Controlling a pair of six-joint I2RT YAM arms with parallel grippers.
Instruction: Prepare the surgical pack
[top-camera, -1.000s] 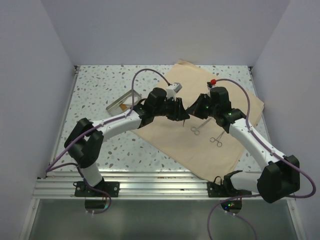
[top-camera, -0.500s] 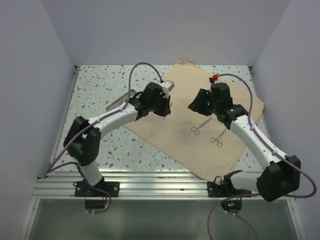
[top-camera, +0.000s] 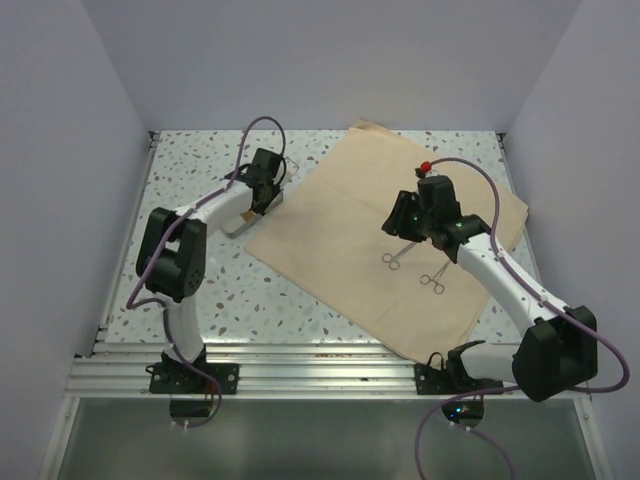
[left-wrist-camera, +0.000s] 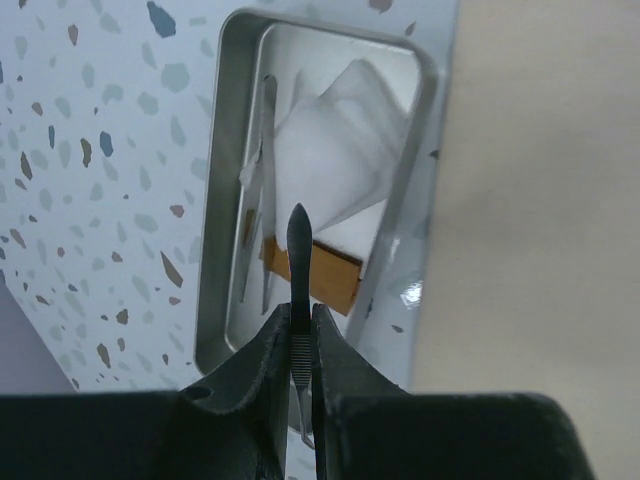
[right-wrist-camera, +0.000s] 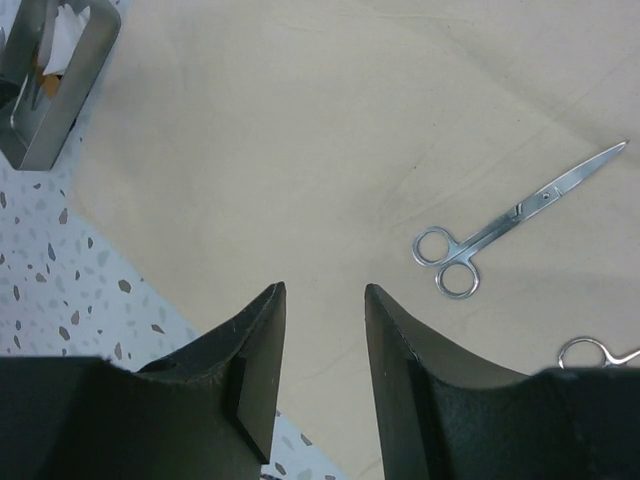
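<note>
1. We see the tan cloth sheet (top-camera: 380, 215) of the surgical pack lying spread flat on the speckled bench (top-camera: 190, 290), turned cornerwise, over the middle and right of the surface.
2. The steel tray (left-wrist-camera: 215, 200) is not wrapped. It sits on the bare bench just beside the sheet's left edge, its long rim running along that edge; we cannot tell whether the two touch.
3. Inside the tray we make out white gauze (left-wrist-camera: 335, 150), an orange-brown piece (left-wrist-camera: 320, 280) partly under it, and a thin silver instrument (left-wrist-camera: 262, 190) along the left wall.
4. The left claw (left-wrist-camera: 298, 340) is clenched on a slim pointed tool (left-wrist-camera: 298, 235), which juts forward from between the fingers and hangs over the tray's near half.
5. The right claw (right-wrist-camera: 322, 340) is released, its jaws standing apart with nothing between them, above the middle of the sheet.
6. A pair of scissors (right-wrist-camera: 530, 205) lies flat on the sheet, to the right of that claw in the wrist view, handles toward the claw and blades pointing away.
7. A second ring-handled instrument (top-camera: 433, 283) lies on the sheet near the scissors, apart from them and closer to the arm bases.
</note>
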